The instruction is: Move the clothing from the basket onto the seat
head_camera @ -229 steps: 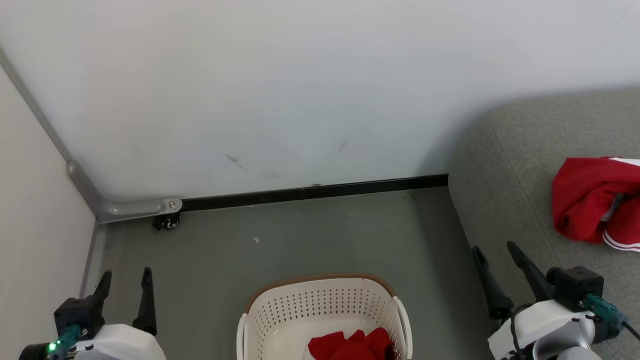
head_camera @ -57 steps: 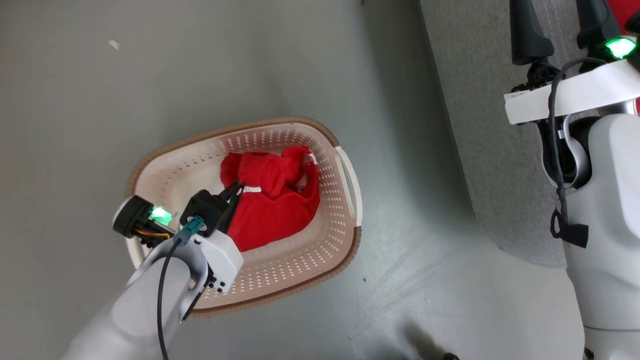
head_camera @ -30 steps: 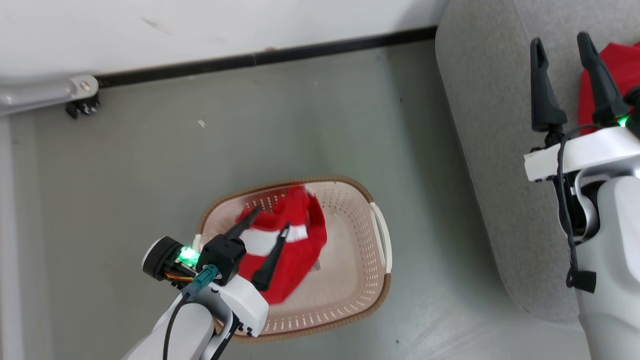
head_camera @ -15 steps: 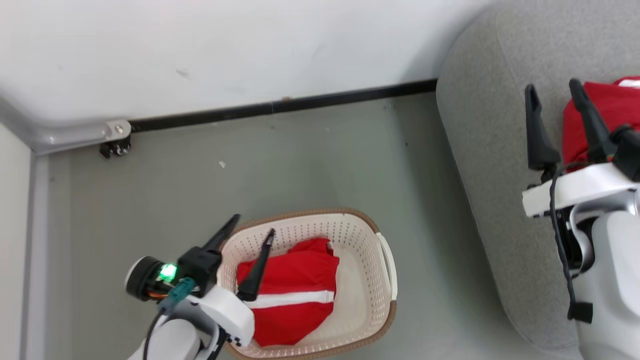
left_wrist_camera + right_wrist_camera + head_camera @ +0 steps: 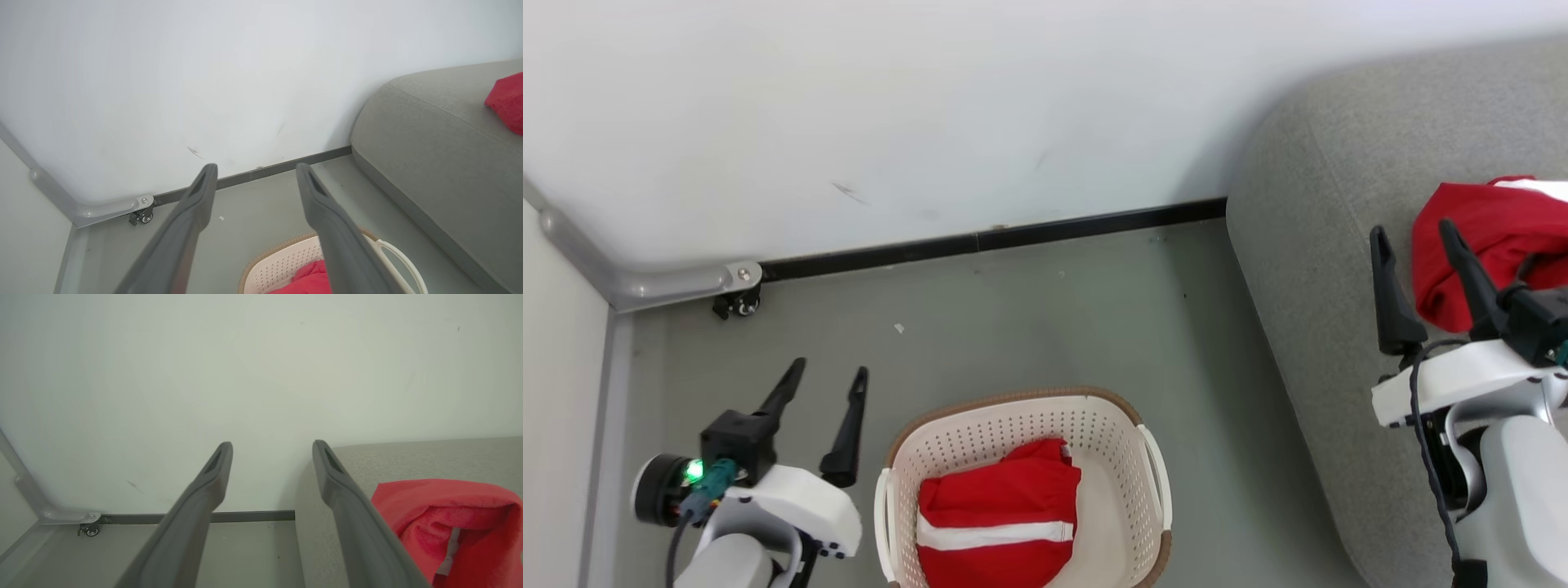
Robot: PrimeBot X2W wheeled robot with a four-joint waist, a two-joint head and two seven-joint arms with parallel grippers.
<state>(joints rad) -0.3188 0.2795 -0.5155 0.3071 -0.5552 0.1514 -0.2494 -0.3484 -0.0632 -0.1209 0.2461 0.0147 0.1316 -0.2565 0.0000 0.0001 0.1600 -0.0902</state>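
While your left tool (image 5: 831,367) hung over the floor (image 5: 1029,327) just beside the basket (image 5: 1013,398), on the basket's left in the head view, its two dark fingers (image 5: 849,425) stood wide apart and held nothing. Your left wrist view agreed: the gap between the fingers was broad, with the white wall (image 5: 931,122) and the dark baseboard (image 5: 1054,231) plain through it and the basket's rim low at the bottom edge.

You had the basket standing on the floor between the left tool and the seat (image 5: 1307,269), its near end cut off by the bottom of the head view. One red garment (image 5: 996,523) lay inside it, folded over on itself, with a white stripe running across its lower part. It sat toward the left half of the basket, and the bare cream bottom showed to its right.

You also had a second red garment (image 5: 1478,229) bunched on top of the seat, with white trim at its far edge. Your right tool (image 5: 1411,227) hovered above the seat near its rounded end, its fingers spread wide and empty. In the head view its right finger crossed in front of that garment. Your right wrist view put the cloth to the right of that finger, outside the gap. I could not tell whether finger and cloth touched.

At the foot of the wall a small black caster (image 5: 737,304) sat under a grey metal rail (image 5: 670,286), and a pale scrap (image 5: 898,328) lay on the floor.
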